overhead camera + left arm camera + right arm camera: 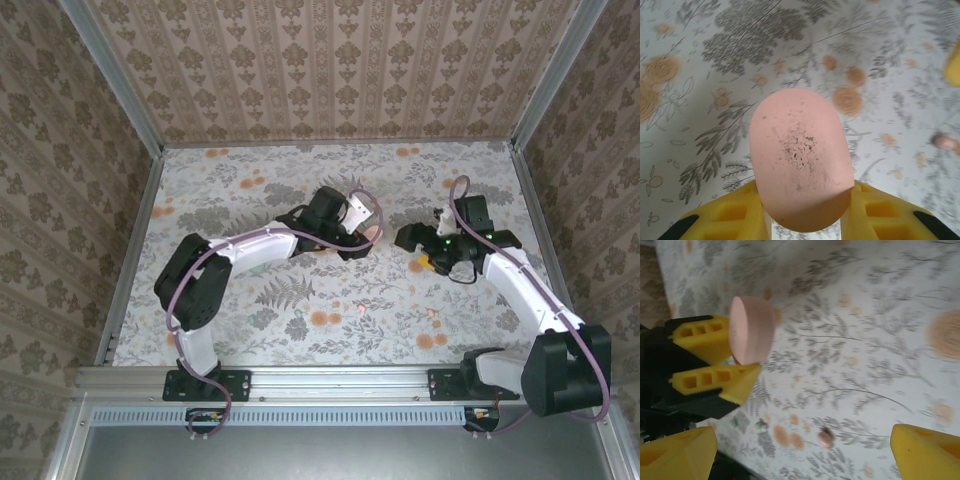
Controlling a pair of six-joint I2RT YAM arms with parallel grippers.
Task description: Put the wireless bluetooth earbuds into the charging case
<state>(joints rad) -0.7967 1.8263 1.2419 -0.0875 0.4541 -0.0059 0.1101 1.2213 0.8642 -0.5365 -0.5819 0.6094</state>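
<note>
The charging case [800,160] is a pale pink oval with dark specks, and it stands up between yellow fingers [725,215]. My left gripper [802,202] is shut on it. In the top view the left gripper [365,238] holds the case [373,234] at mid-table. The right gripper [418,252] is close on its right. In the right wrist view the held case [752,330] hangs at upper left. My right gripper [800,452] is open, with nothing between its fingers [927,450]. One small pink earbud [825,438] lies on the table below it, and it shows blurred as an earbud [944,141] in the left wrist view.
The floral tablecloth [250,190] carries printed orange blotches [322,318] that resemble small objects. Patterned walls with metal corner posts [135,215] enclose the table on three sides. A yellow fingertip of the right gripper [954,65] shows at the right edge of the left wrist view.
</note>
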